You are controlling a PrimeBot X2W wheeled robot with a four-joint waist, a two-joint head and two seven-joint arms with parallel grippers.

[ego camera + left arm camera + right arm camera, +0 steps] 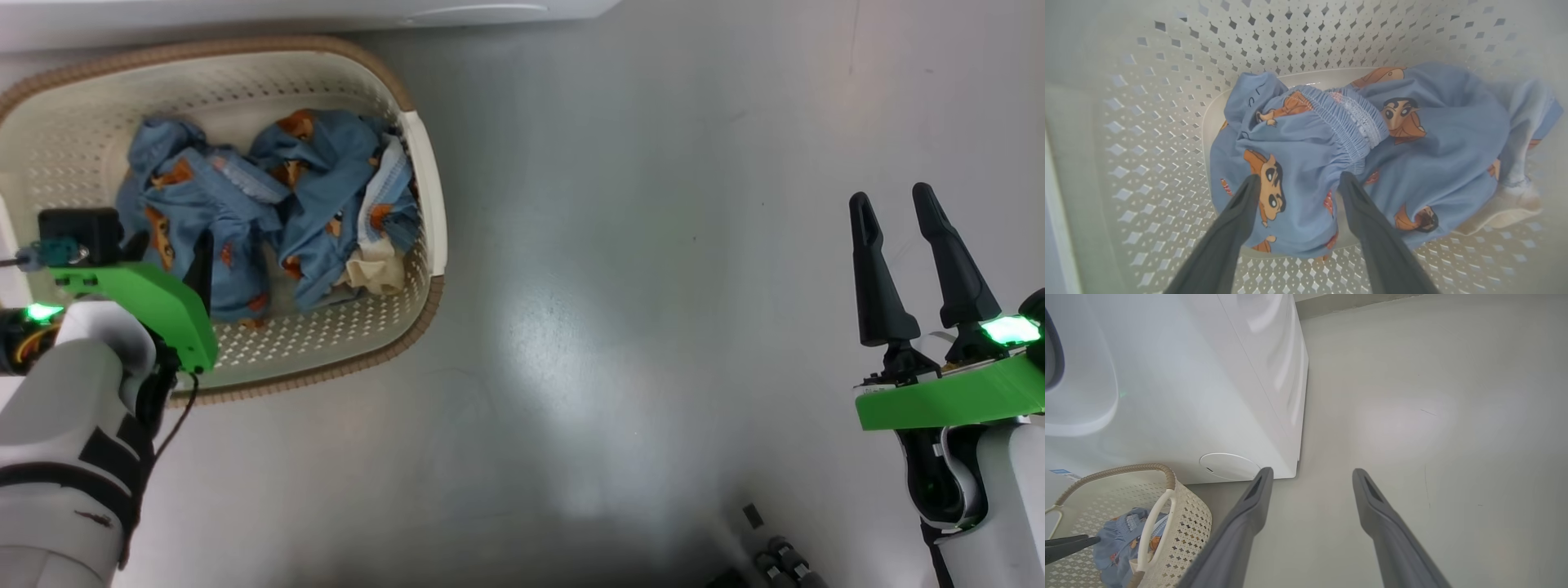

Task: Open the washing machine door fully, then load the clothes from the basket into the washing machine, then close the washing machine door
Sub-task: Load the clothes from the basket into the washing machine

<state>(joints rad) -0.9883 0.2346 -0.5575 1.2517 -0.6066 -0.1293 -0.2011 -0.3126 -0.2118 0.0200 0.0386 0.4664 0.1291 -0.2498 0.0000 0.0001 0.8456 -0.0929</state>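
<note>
The basket (429, 188) stands on the floor at the upper left, close in front of the white washing machine (326, 15). In it lie the clothes (326, 188), crumpled light-blue garments with orange cartoon figures, and a cream piece (377, 269). My left gripper (167, 261) points down into the basket. In the left wrist view it (1299, 178) is open, its fingertips just above the blue clothes (1310, 155). My right gripper (890, 196) is open over bare floor at the right, holding nothing. A dark curved edge (1051, 355) shows on the machine's front; the door itself I cannot make out.
The washing machine's (1188, 375) front has a round white cap (1229, 465) low down and a blue label (1061, 472). The basket (1192, 522) sits just left of the cap. Grey glossy floor (653, 286) stretches to the right. Dark parts of my base (780, 563) show at the bottom.
</note>
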